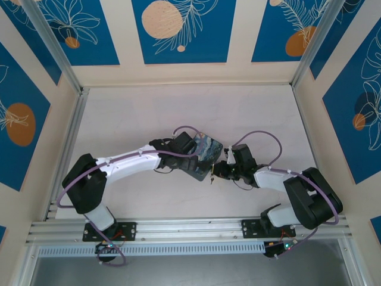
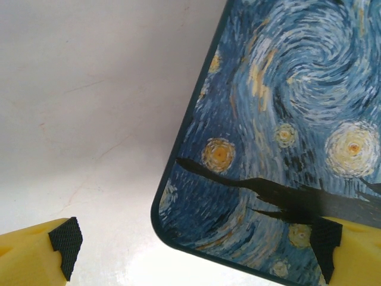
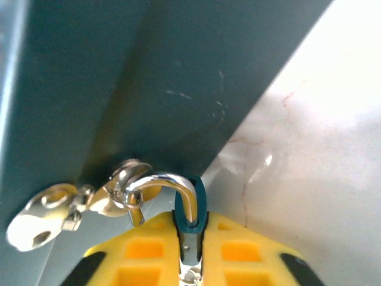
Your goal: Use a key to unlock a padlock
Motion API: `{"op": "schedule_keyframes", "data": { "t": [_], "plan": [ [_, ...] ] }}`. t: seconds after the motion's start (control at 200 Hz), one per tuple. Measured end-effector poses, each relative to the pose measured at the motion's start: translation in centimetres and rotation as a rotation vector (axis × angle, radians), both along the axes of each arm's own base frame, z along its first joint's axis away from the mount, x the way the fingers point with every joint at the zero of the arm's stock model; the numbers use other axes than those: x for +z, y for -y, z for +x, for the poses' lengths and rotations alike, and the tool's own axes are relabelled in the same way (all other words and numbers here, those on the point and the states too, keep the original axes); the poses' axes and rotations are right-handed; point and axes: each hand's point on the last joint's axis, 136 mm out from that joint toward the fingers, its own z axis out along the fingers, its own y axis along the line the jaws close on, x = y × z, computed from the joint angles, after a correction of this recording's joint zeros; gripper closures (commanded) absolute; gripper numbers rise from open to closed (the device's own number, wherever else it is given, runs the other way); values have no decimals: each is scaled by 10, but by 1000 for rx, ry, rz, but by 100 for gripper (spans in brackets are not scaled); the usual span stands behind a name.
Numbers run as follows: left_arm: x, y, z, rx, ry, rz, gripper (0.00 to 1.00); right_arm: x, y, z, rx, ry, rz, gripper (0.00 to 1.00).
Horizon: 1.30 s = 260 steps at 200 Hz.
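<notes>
Blue panels with pale leaf and circle prints [image 1: 178, 30] line the walls around your white table [image 1: 178, 113]. Both arms reach in toward the middle of it from their bases at the near edge. They meet at the square painted box [image 1: 208, 146], which lies flat with one corner turned toward the right arm.

From the left wrist you see the left gripper [image 2: 196, 250] spread wide and holding nothing. One yellow finger with its black pad [image 2: 64, 243] hangs over bare table. The other pad [image 2: 326, 241] sits over the swirled blue-and-yellow lid [image 2: 286, 119], so a rounded corner of the box lies between the two.

Your right gripper [image 3: 189, 229] is at the dark teal side of the box, close up against it. Its yellow fingers are pressed together and pinch the near leg of the padlock [image 3: 172, 180]. The grey shackle curves up out of the fingertips and arches to the left. A teal tab [image 3: 196, 199] wraps the shackle just where it enters the fingers. Whether the fingers press metal, tab or both, you cannot tell from this angle. A sliver of brass shows behind the shackle's far leg, and the rest of the padlock's body is hidden by the fingers.

The key [image 3: 33, 226] hangs free to the left of the shackle, a small flat silvery piece with a hole in its head. It joins a small ring [image 3: 74, 208] and lies against the side of the box, apart from the fingers.

From the top camera the lock and key can be made out as a small brassy shape beside the right gripper.
</notes>
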Motion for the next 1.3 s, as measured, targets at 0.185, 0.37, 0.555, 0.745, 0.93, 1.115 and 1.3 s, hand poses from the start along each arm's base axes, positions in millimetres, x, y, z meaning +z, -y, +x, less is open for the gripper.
{"op": "schedule_keyframes", "data": {
  "t": [0.185,0.37,0.555,0.745,0.93,1.115,1.3],
  "plan": [
    [-1,1,0,2,-2,1,1,3,3,-3,-20,4,5,100],
    [-2,2,1,2,-6,0,1,9,6,-4,-56,6,21,100],
    [-2,3,0,0,-9,-2,2,13,7,-2,-99,-10,42,100],
    [-4,6,0,3,-16,-17,2,15,11,4,-169,-29,58,100],
    [-4,8,0,7,-19,-26,2,17,22,15,-253,-29,73,100],
    [-5,9,1,7,-24,-28,2,21,29,24,-298,-27,87,100],
    [-4,9,1,8,-25,-26,1,30,30,21,-308,-24,107,100]
  ]
}}
